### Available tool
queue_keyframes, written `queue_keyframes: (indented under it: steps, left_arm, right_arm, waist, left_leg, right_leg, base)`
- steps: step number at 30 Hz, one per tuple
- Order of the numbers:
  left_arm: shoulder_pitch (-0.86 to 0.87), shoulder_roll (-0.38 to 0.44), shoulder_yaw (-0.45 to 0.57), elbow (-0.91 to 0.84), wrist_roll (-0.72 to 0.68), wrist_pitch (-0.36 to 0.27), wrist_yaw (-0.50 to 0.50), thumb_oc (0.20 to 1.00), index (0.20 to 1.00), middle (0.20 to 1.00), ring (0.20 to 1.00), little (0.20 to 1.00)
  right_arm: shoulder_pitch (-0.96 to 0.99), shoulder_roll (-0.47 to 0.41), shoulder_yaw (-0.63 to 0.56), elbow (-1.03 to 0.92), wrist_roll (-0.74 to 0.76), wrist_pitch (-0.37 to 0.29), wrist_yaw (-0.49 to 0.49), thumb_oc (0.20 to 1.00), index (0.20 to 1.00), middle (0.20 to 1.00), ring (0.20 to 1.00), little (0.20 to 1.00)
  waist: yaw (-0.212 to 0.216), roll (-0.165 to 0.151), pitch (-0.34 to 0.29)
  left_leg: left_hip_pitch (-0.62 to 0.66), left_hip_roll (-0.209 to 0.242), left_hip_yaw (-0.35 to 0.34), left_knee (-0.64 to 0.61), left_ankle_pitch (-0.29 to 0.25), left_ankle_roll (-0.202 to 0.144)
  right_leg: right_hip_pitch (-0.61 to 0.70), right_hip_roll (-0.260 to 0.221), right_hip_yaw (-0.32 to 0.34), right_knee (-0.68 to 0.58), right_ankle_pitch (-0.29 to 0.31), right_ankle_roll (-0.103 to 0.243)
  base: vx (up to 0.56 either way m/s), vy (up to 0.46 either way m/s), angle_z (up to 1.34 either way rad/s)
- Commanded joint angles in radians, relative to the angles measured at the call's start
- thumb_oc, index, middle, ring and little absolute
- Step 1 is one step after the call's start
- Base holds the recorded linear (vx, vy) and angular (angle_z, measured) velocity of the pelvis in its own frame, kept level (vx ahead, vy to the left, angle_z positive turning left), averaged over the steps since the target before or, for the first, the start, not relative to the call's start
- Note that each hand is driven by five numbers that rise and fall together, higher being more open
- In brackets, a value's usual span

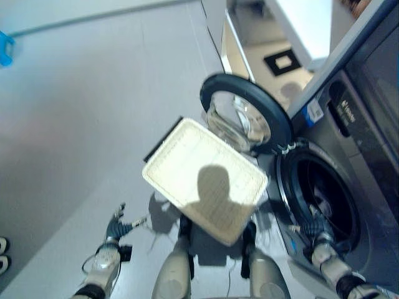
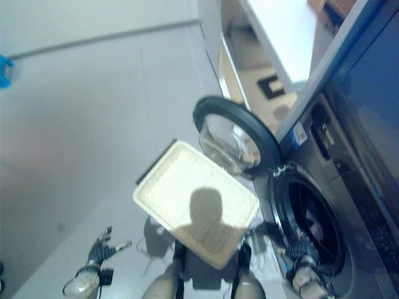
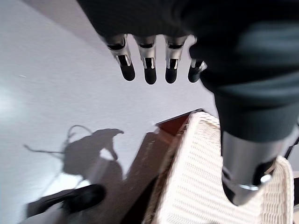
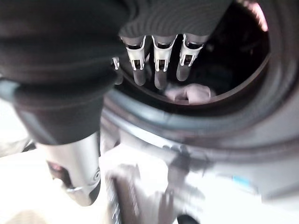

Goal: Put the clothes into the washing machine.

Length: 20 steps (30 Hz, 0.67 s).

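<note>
A grey front-loading washing machine [image 1: 349, 156] stands at the right with its round glass door [image 1: 246, 118] swung open to the left. My right hand [image 1: 318, 229] is at the lower rim of the drum opening [image 1: 324, 199], fingers [image 4: 159, 70] straight and holding nothing. Inside the dark drum lies a pale pinkish cloth [image 4: 189, 92], just past the fingertips. A white wicker basket [image 1: 206, 180] sits in front of me on a dark stand and looks empty. My left hand [image 1: 115, 227] hangs over the floor left of the basket, fingers [image 3: 149, 70] spread and empty.
Grey floor [image 1: 93, 124] stretches to the left and far side. A white counter [image 1: 299, 25] stands behind the machine. A blue object [image 1: 5, 48] lies at the far left edge. The basket's dark stand [image 3: 149, 168] reaches the floor beside my left hand.
</note>
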Motion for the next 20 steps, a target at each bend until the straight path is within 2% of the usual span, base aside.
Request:
queue_keyframes:
  steps: [1, 4, 8, 11, 12, 16, 20]
  left_arm:
    - [-0.023, 0.004, 0.044, 0.069, 0.066, 0.033, -0.087, 1.0, 1.0, 1.0, 1.0, 1.0]
    - [-0.002, -0.018, 0.045, 0.119, 0.104, 0.062, -0.141, 1.0, 1.0, 1.0, 1.0, 1.0]
    - [0.015, -0.037, 0.056, 0.158, 0.123, 0.102, -0.191, 1.0, 1.0, 1.0, 1.0, 1.0]
    - [0.015, -0.04, 0.057, 0.162, 0.129, 0.102, -0.195, 1.0, 1.0, 1.0, 1.0, 1.0]
    - [0.028, -0.066, 0.064, 0.194, 0.141, 0.114, -0.22, 1.0, 1.0, 1.0, 1.0, 1.0]
    - [0.041, -0.086, 0.078, 0.222, 0.133, 0.14, -0.246, 1.0, 1.0, 1.0, 1.0, 1.0]
    - [0.047, -0.094, 0.082, 0.229, 0.131, 0.171, -0.268, 1.0, 1.0, 1.0, 1.0, 1.0]
  right_arm:
    - [0.0, 0.021, 0.028, 0.076, -0.024, -0.041, 0.127, 1.0, 1.0, 1.0, 1.0, 1.0]
    - [0.02, 0.061, 0.031, 0.138, 0.015, -0.028, 0.244, 1.0, 1.0, 1.0, 1.0, 1.0]
    - [0.038, 0.1, 0.002, 0.191, 0.135, 0.04, 0.368, 1.0, 1.0, 1.0, 1.0, 1.0]
    - [0.038, 0.104, -0.008, 0.201, 0.15, 0.047, 0.386, 1.0, 1.0, 1.0, 1.0, 1.0]
    - [0.048, 0.136, -0.096, 0.296, 0.292, 0.155, 0.484, 1.0, 1.0, 1.0, 1.0, 1.0]
    - [0.048, 0.143, -0.158, 0.377, 0.32, 0.239, 0.538, 1.0, 1.0, 1.0, 1.0, 1.0]
    - [0.049, 0.142, -0.175, 0.396, 0.325, 0.265, 0.543, 1.0, 1.0, 1.0, 1.0, 1.0]
  waist:
    - [0.018, -0.062, -0.092]
    - [0.026, -0.058, -0.157]
    - [0.029, -0.055, -0.205]
    - [0.029, -0.055, -0.209]
    - [0.028, -0.052, -0.245]
    - [0.034, -0.05, -0.27]
    - [0.035, -0.051, -0.284]
  left_leg:
    - [0.061, -0.006, 0.07, 0.066, -0.084, -0.032]
    - [0.101, -0.004, 0.072, 0.056, -0.094, -0.028]
    - [0.148, 0.001, 0.072, 0.023, -0.098, -0.027]
    - [0.152, 0.002, 0.072, 0.021, -0.099, -0.027]
    - [0.181, 0.005, 0.076, 0.005, -0.107, -0.028]
    - [0.2, 0.007, 0.08, 0.001, -0.116, -0.027]
    - [0.21, 0.008, 0.08, 0.001, -0.121, -0.026]
  right_leg:
    - [0.017, -0.015, -0.021, -0.009, 0.041, 0.044]
    - [0.057, -0.014, -0.023, -0.017, 0.027, 0.04]
    - [0.101, -0.008, -0.024, -0.033, 0.015, 0.038]
    - [0.106, -0.006, -0.024, -0.037, 0.014, 0.037]
    - [0.132, 0.002, -0.019, -0.054, 0.008, 0.034]
    - [0.15, 0.01, -0.014, -0.063, 0.001, 0.03]
    - [0.16, 0.014, -0.007, -0.063, -0.004, 0.027]
  base:
    - [0.17, -0.001, 0.14]
    - [0.16, 0.006, 0.01]
    - [0.05, 0.005, 0.03]
    - [0.02, 0.009, 0.0]
    - [0.08, 0.038, 0.01]
    - [0.06, 0.03, 0.03]
    - [0.05, 0.017, 0.0]
